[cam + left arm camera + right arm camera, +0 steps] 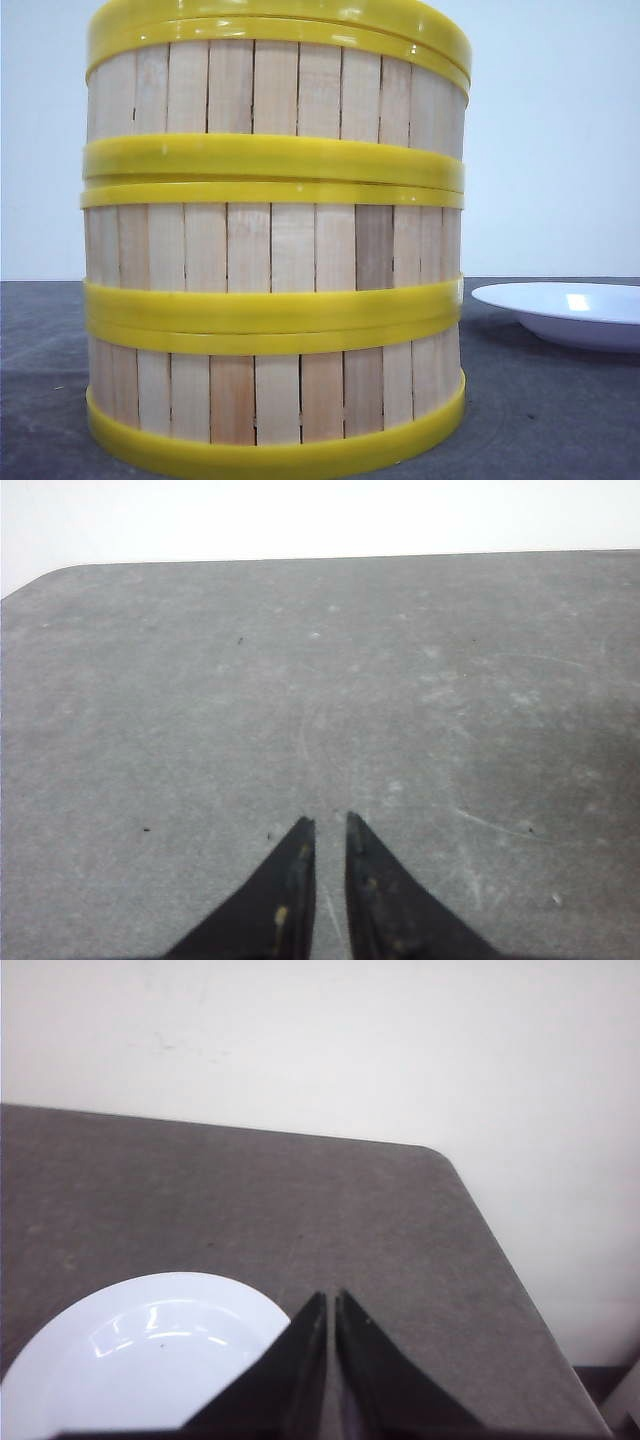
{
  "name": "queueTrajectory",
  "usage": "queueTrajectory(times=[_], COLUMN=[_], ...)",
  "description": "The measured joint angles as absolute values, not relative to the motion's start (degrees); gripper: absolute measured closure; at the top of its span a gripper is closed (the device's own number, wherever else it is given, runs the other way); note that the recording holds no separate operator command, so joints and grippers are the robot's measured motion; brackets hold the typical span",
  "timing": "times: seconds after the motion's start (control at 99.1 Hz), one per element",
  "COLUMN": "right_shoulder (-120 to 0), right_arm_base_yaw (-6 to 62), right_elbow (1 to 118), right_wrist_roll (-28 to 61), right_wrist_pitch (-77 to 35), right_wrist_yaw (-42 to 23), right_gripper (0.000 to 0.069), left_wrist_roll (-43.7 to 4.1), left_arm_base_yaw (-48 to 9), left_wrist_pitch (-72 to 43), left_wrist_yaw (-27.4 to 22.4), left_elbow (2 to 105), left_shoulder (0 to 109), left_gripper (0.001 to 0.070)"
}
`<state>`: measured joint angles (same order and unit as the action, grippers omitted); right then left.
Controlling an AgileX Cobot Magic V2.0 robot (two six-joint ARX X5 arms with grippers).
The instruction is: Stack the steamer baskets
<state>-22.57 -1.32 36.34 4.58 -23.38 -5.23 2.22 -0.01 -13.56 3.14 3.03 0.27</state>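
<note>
Grey table point(540, 420), white wall behind. Three steamer baskets point(275, 250) already stacked, filling frame left and centre; white plate point(565, 312) at right. Left gripper point(331, 825) and right gripper point(331, 1300) together, empty. Stacking apparently finished.

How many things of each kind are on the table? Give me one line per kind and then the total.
Steamer baskets: 3, stacked one on another in the front view
White plate: 1, on the table beside the stack
Total: 4
</note>
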Motion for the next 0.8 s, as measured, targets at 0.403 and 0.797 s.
queueTrajectory(times=[0.403,0.797], right_shoulder=[-6.1,-0.7], right_arm_base_yaw=[-4.3,-4.3], right_elbow=[10.9,0.8], right_wrist_roll=[1.8,-3.0], right_wrist_pitch=[-11.6,-7.1], right_wrist_yaw=[-2.5,-1.8], right_gripper=[0.0682,0.0682], left_wrist_roll=[2.3,2.3], left_arm_base_yaw=[0.0,0.0], left_wrist_pitch=[-13.5,-13.5], left_wrist_yaw=[3.2,3.2], left_elbow=[3.0,3.0], left_shoulder=[0.3,0.3], left_gripper=[0.0681,0.0681])
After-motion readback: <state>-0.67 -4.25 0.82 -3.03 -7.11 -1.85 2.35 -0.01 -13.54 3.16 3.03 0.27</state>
